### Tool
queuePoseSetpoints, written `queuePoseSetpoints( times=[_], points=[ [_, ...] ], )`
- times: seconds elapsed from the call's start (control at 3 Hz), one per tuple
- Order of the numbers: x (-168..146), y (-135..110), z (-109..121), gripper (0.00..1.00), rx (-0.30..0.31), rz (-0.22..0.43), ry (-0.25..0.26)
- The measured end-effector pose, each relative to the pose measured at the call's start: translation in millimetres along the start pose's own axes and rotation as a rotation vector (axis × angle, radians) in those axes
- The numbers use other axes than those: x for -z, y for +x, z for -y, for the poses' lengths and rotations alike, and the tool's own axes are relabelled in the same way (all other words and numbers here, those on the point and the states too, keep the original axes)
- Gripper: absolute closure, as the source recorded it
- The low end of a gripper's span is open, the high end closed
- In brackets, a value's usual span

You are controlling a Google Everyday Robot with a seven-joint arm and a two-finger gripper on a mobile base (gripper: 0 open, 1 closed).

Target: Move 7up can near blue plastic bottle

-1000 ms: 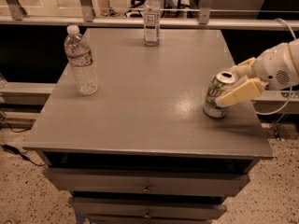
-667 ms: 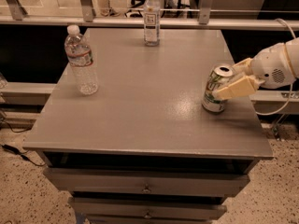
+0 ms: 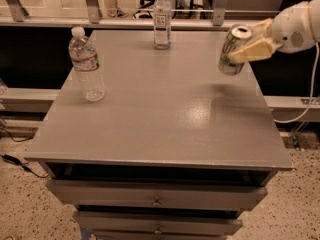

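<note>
Ok, camera view: the gripper [image 3: 244,43] is at the far right, up off the table [image 3: 160,119], pinching the 7up can [image 3: 229,48] between its beige fingers [image 3: 254,49]. The can is airborne, tilted with its top leaning right, over the table's far right corner area and close to the right edge. Its shadow falls on the surface just below.

The blue plastic bottle [image 3: 161,18] stands upright at the far edge, about mid-width, well apart from the can. Bare grey top lies between the two, so that lane is open. The crinkled clear bottle [image 3: 87,64] stands upright near the left edge, well away from both. The front half of the table is bare. Behind the far edge runs a metal railing [image 3: 125,20], just behind the blue bottle. Off the right edge a white cable [image 3: 306,106] loops down from the arm [image 3: 297,26]. Drawers [image 3: 156,198] sit under the front edge.

Compared with a second ago, the can was standing on the table near the right edge, mid-depth, with the gripper already around it. Now it is lifted clear and sits further toward the far edge. Both bottles are unchanged.
</note>
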State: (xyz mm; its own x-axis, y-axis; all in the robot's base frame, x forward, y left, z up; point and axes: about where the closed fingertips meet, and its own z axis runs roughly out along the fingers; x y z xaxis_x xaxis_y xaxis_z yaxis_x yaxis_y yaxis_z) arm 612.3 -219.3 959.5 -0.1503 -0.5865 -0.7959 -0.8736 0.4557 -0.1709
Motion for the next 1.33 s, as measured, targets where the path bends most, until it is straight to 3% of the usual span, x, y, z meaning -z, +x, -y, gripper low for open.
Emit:
queuePoseSetpoints(
  times=[0.33,0.67,1.0,1.33],
  points=[
    [17,-23,15,1.00,0.037,0.030,0.047],
    [17,-23,15,1.00,0.037,0.030,0.047],
    [-21,-25,30,1.00,0.017,0.065,0.049],
    [-98,-34,67,1.00,-0.012,0.117,0.052]
  ],
)
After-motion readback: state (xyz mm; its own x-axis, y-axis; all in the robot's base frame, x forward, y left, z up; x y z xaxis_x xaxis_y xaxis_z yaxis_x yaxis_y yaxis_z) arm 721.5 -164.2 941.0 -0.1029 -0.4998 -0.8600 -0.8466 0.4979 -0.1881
